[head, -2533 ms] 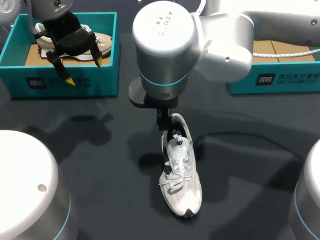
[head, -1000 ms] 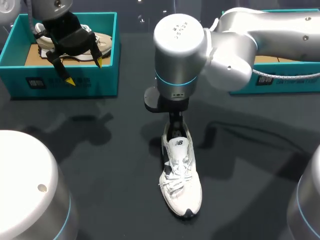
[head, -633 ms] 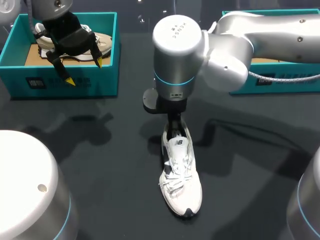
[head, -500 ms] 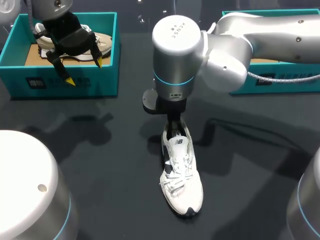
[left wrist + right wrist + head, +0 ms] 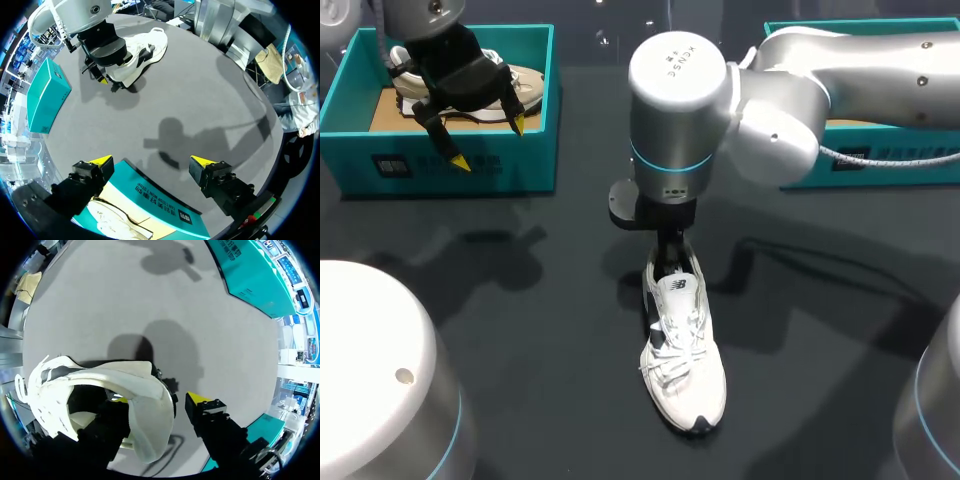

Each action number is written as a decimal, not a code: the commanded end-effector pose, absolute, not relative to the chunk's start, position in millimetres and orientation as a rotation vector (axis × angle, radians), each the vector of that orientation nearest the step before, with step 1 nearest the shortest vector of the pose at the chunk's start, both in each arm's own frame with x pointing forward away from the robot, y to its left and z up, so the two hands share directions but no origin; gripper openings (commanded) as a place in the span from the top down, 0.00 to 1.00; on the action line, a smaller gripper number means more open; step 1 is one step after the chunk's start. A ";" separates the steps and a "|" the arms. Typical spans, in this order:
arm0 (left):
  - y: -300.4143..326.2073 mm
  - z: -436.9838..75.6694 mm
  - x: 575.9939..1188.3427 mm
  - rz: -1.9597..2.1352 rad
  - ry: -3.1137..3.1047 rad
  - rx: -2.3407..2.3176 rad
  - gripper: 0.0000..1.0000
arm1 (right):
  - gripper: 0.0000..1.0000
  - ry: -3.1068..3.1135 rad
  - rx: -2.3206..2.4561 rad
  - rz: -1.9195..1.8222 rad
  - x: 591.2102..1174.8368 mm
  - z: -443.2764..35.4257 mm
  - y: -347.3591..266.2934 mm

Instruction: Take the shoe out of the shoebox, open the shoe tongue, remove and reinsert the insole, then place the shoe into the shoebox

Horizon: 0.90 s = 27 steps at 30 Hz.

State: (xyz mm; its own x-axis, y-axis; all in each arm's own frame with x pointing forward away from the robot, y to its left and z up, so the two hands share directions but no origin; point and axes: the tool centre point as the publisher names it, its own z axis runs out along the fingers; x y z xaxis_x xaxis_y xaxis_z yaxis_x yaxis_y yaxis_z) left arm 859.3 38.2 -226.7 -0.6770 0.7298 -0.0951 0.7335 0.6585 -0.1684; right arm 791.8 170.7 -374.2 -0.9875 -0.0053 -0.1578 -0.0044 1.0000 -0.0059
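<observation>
One shoe (image 5: 528, 88) in left shoebox (image 5: 510, 160)

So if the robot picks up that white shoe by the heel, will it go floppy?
The white shoe would probably keep its shape: its heel wall stands up by itself. The laces look loose, so they'd likely dangle. Held by the heel, its toe would probably dip.
</observation>
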 end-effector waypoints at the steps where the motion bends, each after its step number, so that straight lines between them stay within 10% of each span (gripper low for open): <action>1: 38.5 -226.4 859.1 -0.298 2.843 1.256 0.00 | 0.54 2.990 -0.009 0.012 792.6 -377.5 168.0; 4: 38.5 -226.4 859.1 -0.298 2.843 1.256 0.00 | 1.00 2.993 -0.019 0.039 792.1 -378.8 167.9; 27: 38.5 -226.4 859.1 -0.298 2.843 1.256 0.00 | 1.00 2.789 -0.075 0.014 810.0 -235.7 135.7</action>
